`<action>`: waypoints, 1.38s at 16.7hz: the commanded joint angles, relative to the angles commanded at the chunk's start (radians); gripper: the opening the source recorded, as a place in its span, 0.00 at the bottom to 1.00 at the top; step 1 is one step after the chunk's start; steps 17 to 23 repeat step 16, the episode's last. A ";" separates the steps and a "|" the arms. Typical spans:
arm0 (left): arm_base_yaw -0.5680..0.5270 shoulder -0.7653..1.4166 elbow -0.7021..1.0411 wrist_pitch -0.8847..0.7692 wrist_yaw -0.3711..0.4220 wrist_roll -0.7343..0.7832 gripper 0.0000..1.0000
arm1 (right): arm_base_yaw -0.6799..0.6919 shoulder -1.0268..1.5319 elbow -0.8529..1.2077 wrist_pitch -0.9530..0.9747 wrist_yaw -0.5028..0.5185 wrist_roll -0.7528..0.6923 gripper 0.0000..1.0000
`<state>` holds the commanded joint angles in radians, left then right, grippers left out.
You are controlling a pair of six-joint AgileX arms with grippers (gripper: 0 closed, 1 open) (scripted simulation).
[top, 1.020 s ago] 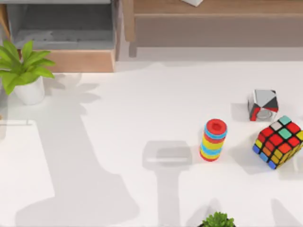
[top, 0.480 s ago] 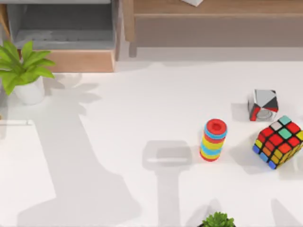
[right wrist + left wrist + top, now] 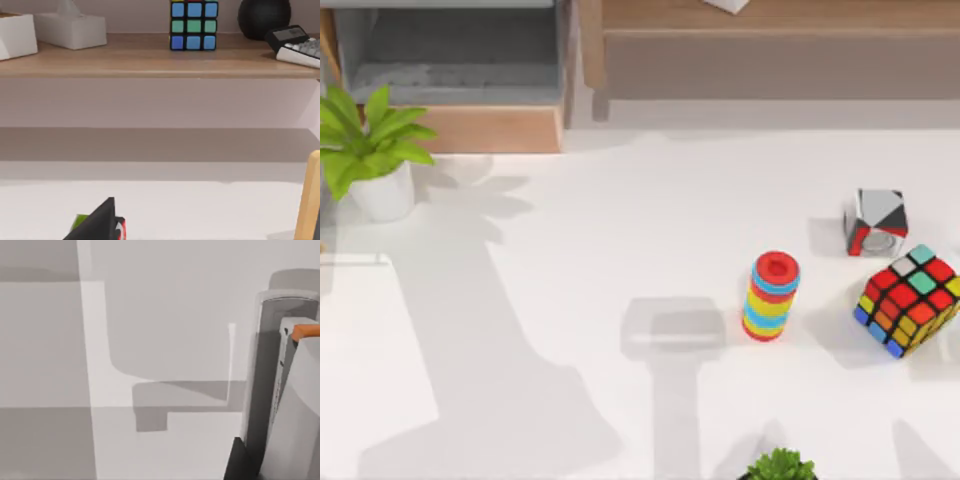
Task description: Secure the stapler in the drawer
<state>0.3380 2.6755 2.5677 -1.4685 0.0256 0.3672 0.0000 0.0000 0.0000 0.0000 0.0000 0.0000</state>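
The drawer (image 3: pixel 490 128) stands pulled out at the table's back left, with a light-brown wooden front panel and a grey inside. A pale, elongated, whitish shape that looks like the stapler (image 3: pixel 405 78) lies on the drawer's grey floor near the front wall. Two arm shadows fall on the white table, a broad one at the left (image 3: pixel 490 380) and a narrower one in the middle (image 3: pixel 672 335).
A potted plant (image 3: pixel 375 150) stands in front of the drawer's left end. A coloured ring stack (image 3: pixel 772 296), a black-white-red block (image 3: pixel 876 222) and a puzzle cube (image 3: pixel 910 300) stand at the right. The wooden shelf board (image 3: pixel 150 57) carries another puzzle cube (image 3: pixel 194 25), a tissue box, a black ball and a calculator.
The broad shadow at the table's left has crept slightly to the right. The objects have not moved.
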 joint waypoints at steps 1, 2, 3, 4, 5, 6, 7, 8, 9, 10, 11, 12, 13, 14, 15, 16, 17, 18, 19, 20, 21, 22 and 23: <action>0.000 0.000 0.000 0.000 0.000 0.000 0.30 | 0.000 0.000 0.000 0.000 0.000 0.000 1.00; 0.000 0.000 0.000 0.000 0.000 0.000 0.38 | 0.000 0.000 0.000 0.000 0.000 0.000 1.00; 0.000 0.000 0.000 0.000 0.000 0.000 0.45 | 0.000 0.000 0.000 0.000 0.000 0.000 1.00; 0.000 0.000 0.000 0.000 0.000 0.000 0.53 | 0.000 0.000 0.000 0.000 0.000 0.000 1.00; 0.000 0.000 0.000 0.000 0.000 0.000 0.60 | 0.000 0.000 0.000 0.000 0.000 0.000 1.00; 0.000 0.000 0.000 0.000 0.000 0.000 0.68 | 0.000 0.000 0.000 0.000 0.000 0.000 1.00; 0.000 0.000 0.000 0.000 0.000 0.000 0.75 | 0.000 0.000 0.000 0.000 0.000 0.000 1.00; 0.000 0.000 0.000 0.000 0.000 0.000 0.83 | 0.000 0.000 0.000 0.000 0.000 0.000 1.00; 0.000 0.000 0.000 0.000 0.000 0.000 0.90 | 0.000 0.000 0.000 0.000 0.000 0.000 1.00; 0.000 0.000 0.000 0.000 0.000 0.000 0.98 | 0.000 0.000 0.000 0.000 0.000 0.000 1.00; 0.000 0.000 0.000 0.000 0.000 0.000 1.00 | 0.000 0.000 0.000 0.000 0.000 0.000 1.00; 0.000 0.000 0.000 0.000 0.000 0.000 1.00 | 0.000 0.000 0.000 0.000 0.000 0.000 1.00; 0.000 0.000 0.000 0.000 0.000 0.000 1.00 | 0.000 0.000 0.000 0.000 0.000 0.000 1.00; 0.000 0.000 0.000 0.000 0.000 0.000 1.00 | 0.000 0.000 0.000 0.000 0.000 0.000 1.00; 0.000 0.000 0.000 0.000 0.000 0.000 1.00 | 0.000 0.000 0.000 0.000 0.000 0.000 1.00; 0.000 0.000 0.000 0.000 0.000 0.000 1.00 | 0.000 0.000 0.000 0.000 0.000 0.000 1.00; 0.000 0.000 0.000 0.000 0.000 0.000 1.00 | 0.000 0.000 0.000 0.000 0.000 0.000 1.00; 0.000 0.000 0.000 0.000 0.000 0.000 1.00 | 0.000 0.000 0.000 0.000 0.000 0.000 1.00; 0.000 0.000 0.000 0.000 0.000 0.000 1.00 | 0.000 0.000 0.000 0.000 0.000 0.000 1.00; 0.000 0.000 0.000 0.000 0.000 0.000 1.00 | 0.000 0.000 0.000 0.000 0.000 0.000 1.00; 0.000 0.000 0.000 0.000 0.000 0.000 1.00 | 0.000 0.000 0.000 0.000 0.000 0.000 1.00; 0.000 0.000 0.000 0.000 0.000 0.000 1.00 | 0.000 0.000 0.000 0.000 0.000 0.000 1.00; 0.000 0.000 0.000 0.000 0.000 0.000 1.00 | 0.000 0.000 0.000 0.000 0.000 0.000 1.00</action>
